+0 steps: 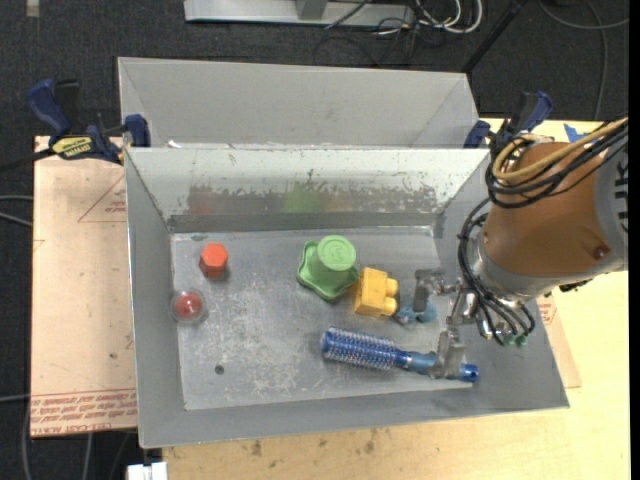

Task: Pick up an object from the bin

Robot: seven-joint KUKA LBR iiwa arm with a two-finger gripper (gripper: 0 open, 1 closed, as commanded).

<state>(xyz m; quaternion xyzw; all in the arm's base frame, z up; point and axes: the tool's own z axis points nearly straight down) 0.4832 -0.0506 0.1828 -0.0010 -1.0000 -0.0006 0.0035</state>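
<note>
My gripper [435, 326] is low in the bin's right part, open, with nothing between its fingers. One fingertip [423, 296] stands just right of a yellow toy block [376, 293]. The other fingertip [447, 352] is at the handle of a blue hairbrush [372, 350], which lies along the bin's front with its bristle head pointing left. A small blue bit [415, 316] shows on the floor by the upper fingertip; what it is I cannot tell. A green cup-like thing [328, 266] sits left of the yellow block, touching it.
An orange-red cap [213, 259] and a small red ball [187, 306] lie at the bin's left side. The arm's orange cover and cables hang over the right wall.
</note>
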